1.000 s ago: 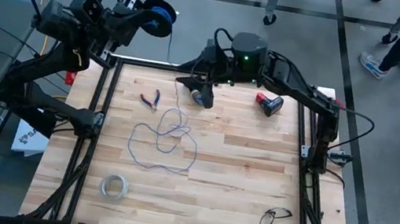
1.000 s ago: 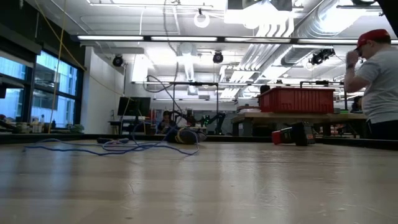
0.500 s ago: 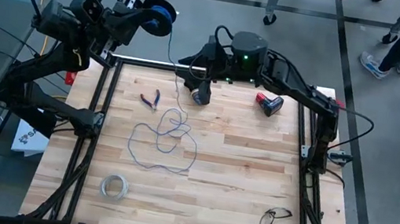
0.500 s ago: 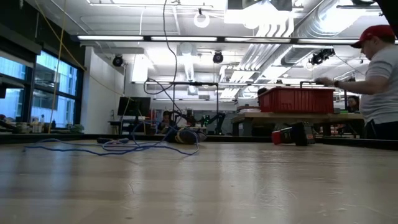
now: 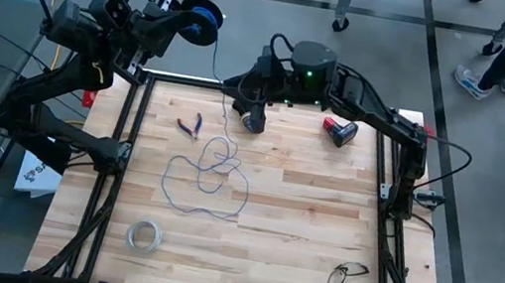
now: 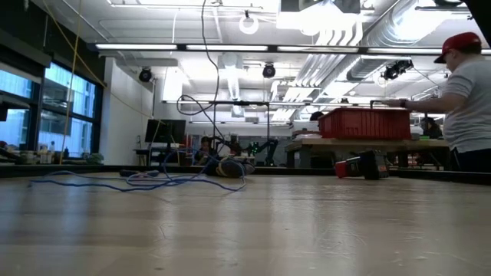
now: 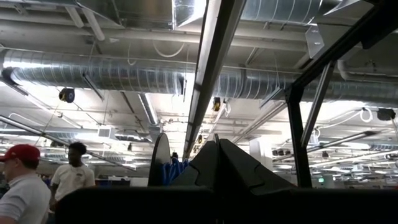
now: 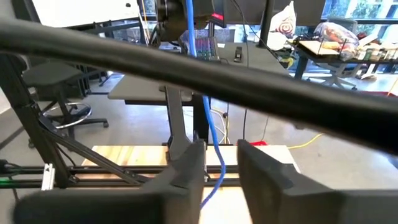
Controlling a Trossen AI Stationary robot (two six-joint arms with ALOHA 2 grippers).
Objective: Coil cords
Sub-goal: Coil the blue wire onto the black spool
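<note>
Wood tabletop fills the frame from above, and nearest the front edge lie a whitish ring of tape on the left and a pair of dark glasses on the right. Farther in, the thin bluish wire sprawls in loose loops across the middle-left of the boards, with small red-handled pliers just beyond it. From the loops the wire climbs toward the far edge, where the right gripper hangs over the table's back rail. In the right wrist view its fingers stand a little apart with the blue wire running down between them; whether the pads are touching it cannot be told. A red and black tool lies near the far right of the boards. Beyond the far-left corner, off the table, the left gripper is raised with its fingers together, holding the dark round spool by its rim, blue windings showing on it. A person stands at a bench in the room behind.
</note>
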